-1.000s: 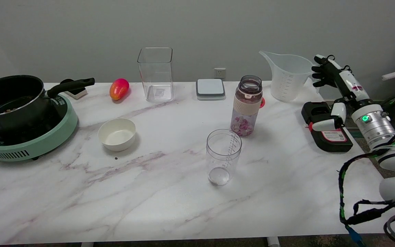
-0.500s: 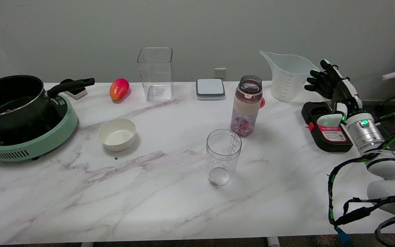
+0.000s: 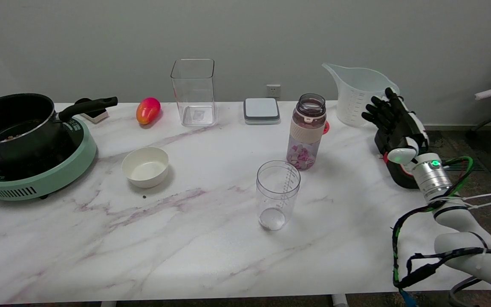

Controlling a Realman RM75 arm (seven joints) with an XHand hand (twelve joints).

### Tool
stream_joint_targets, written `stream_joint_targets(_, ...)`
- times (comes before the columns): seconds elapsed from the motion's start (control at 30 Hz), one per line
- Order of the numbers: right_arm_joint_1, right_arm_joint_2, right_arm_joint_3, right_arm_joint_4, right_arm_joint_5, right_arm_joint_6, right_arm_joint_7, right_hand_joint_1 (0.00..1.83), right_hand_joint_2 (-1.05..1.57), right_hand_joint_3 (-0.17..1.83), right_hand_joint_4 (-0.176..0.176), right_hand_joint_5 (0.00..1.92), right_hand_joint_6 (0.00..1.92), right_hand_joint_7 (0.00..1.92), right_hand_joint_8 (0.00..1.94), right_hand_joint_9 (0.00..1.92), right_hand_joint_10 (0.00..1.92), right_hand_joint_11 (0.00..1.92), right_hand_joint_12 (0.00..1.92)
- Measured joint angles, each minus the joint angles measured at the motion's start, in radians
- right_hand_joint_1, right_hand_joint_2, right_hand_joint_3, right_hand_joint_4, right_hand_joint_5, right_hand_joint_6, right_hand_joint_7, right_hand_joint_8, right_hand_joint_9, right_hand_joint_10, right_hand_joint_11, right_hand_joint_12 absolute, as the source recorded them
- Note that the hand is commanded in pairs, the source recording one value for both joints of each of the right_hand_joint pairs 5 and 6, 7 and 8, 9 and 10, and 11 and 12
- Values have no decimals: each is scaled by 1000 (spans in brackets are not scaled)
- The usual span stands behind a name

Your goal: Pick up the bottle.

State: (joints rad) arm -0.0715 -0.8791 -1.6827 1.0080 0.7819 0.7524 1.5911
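Observation:
The bottle (image 3: 307, 131) stands upright right of the table's middle, lid off, with a beige band around its middle and pink and white pieces in its lower part. My right hand (image 3: 394, 125) hangs in the air well to the bottle's right, over the table's right edge, with its fingers spread and nothing in them. A clear gap separates the hand from the bottle.
A clear measuring cup (image 3: 277, 194) stands just in front of the bottle. Behind are a large plastic jug (image 3: 358, 94), a grey-topped scale (image 3: 261, 110) and a tall clear container (image 3: 194, 92). A black device (image 3: 400, 170) lies under my hand. A white bowl (image 3: 145, 166), a mango (image 3: 148, 110) and a pot (image 3: 13, 123) on a green cooker sit left.
My right hand has moved left and lower, coming over the table's right edge toward the bottle, with its fingers still spread. The bottle has not moved.

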Motion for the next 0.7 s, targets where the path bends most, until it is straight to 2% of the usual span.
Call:
stream_joint_targets(0.4,168,-62,-131,-159,-129,72,161,1213,-1047,1060,0,2,2,282,282,355,355,446,446)
stream_joint_targets(0.7,263,-119,-183,-242,-221,97,221,1219,-1047,1075,0,25,25,296,296,353,353,452,452)
